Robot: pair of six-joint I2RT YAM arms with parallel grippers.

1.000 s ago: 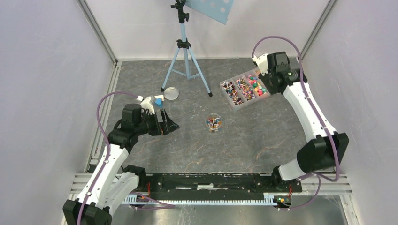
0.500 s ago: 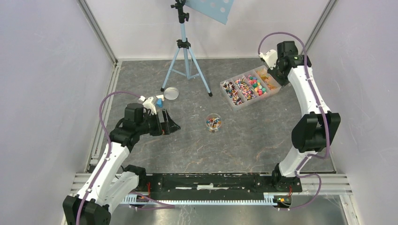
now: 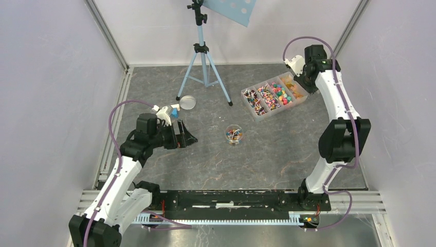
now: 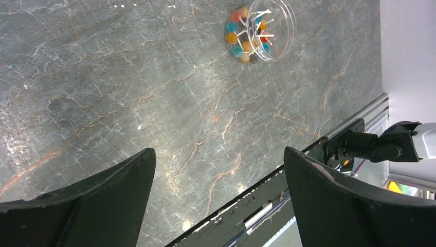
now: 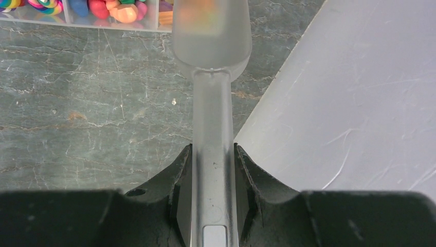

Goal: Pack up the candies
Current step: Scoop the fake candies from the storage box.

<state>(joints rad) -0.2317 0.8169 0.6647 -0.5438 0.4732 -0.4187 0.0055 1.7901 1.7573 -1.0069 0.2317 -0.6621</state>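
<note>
Along the far right of the table, most of the candies lie in a clear divided tray. Its long axis runs from near-left to far-right in the top view. The two nearer compartments hold lollipops on white sticks, the next holds round pink, green and blue ones, and the far end one holds orange and yellow pieces.

More round sweets on white sticks sit in a small clear jar, which stands upright and open near the middle of the table, well apart from the tray.

At the tray's far end, the right gripper is clamped on the handle of a frosted scoop. The handle lies in line with the fingers and the bowl points at the end compartment. An orange blur shows at the bowl; I cannot tell whether it lies inside it or behind it.

To the jar's left, the left gripper hangs above bare table with its jaws spread wide, holding nothing. Beyond it are a blue-and-white block, a round silver lid and a blue tripod.
</note>
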